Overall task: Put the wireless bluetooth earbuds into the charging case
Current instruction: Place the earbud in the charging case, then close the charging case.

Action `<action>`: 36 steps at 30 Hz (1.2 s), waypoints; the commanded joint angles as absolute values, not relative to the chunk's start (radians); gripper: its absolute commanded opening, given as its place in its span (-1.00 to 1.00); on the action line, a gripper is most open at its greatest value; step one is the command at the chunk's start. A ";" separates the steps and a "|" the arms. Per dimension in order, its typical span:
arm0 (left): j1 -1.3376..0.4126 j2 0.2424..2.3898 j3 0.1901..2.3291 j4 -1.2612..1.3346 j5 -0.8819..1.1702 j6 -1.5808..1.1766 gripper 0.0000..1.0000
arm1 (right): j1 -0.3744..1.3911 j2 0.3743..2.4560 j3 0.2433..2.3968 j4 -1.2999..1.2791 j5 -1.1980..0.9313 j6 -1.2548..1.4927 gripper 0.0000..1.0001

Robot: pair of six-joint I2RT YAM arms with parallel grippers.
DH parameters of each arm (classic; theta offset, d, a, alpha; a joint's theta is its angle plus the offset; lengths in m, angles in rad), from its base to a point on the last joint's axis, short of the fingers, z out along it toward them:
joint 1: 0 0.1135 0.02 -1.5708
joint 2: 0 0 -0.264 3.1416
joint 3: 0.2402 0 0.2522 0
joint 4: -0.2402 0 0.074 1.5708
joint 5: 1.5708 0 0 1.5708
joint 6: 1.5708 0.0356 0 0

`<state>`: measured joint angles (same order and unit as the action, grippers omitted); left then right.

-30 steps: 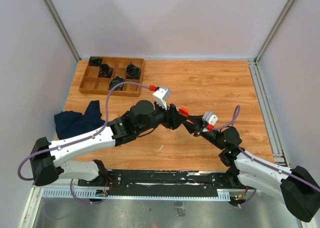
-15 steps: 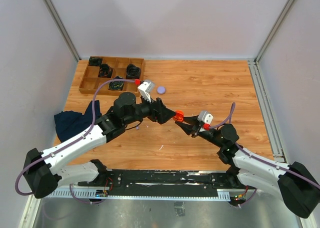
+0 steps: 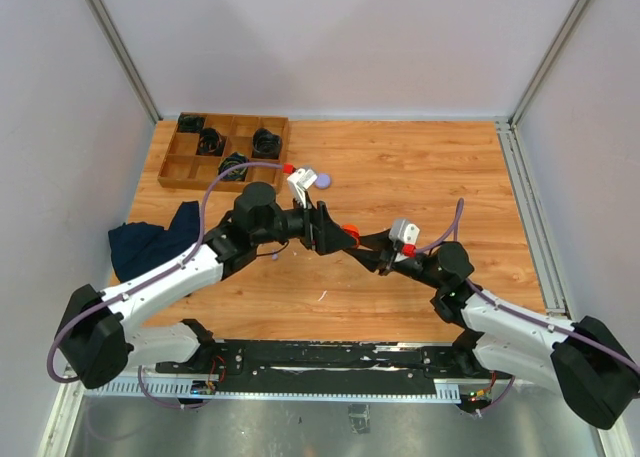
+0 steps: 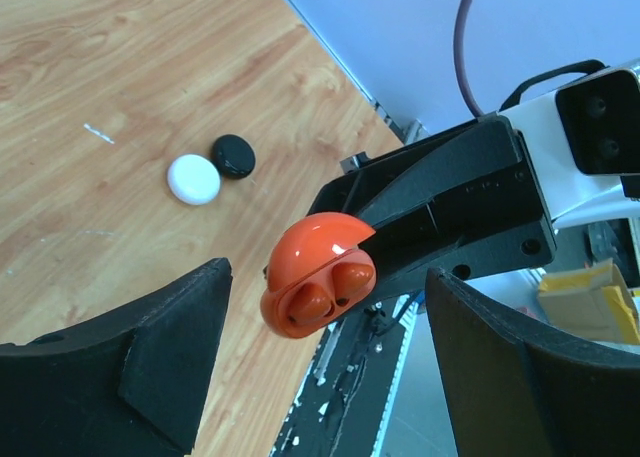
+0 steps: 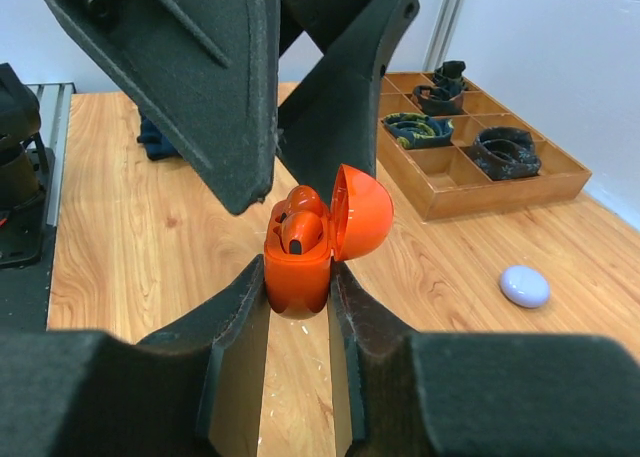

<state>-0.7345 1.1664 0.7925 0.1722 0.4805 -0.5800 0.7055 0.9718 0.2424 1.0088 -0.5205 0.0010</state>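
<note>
Two orange earbuds [image 4: 328, 291] lay side by side in the wells of the orange charging case [image 5: 298, 269], whose domed lid stood open on its hinge. The case was off the table, above its middle, between the two arms. The right gripper [image 5: 300, 289] was closed tightly on the lower half of the case, one finger on each side. The left gripper [image 4: 327, 277] was spread wide and held nothing; its fingers stood to the left and right of the case, clear of it.

I judged the case to be very light, rigid and glossy, so it could easily slip or turn under a hard squeeze. The lower shell looked the best place to hold it, below the seam, as the right gripper did. The lid hinge seemed the weak part; a soft push on the top of the dome should shut it. The buds were tiny and rounded, hard to pinch, and appeared seated already.

On the wood lay a small white rounded piece [image 4: 193, 179] touching a black one [image 4: 233, 155], and a pale lilac pebble-shaped piece [image 5: 524, 285] apart from them. The wooden tray [image 3: 172, 173] with rolled-up dark cloths sat at the far left.
</note>
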 commanded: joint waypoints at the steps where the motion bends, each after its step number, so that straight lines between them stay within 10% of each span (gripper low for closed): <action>1: -0.727 1.196 0.792 0.252 0.584 -0.606 0.67 | 0.713 0.996 0.284 1.047 -0.571 0.037 -0.80; 36: -0.632 1.102 0.711 0.305 0.674 -0.632 0.63 | 0.679 1.118 0.336 1.063 -0.731 0.165 -0.81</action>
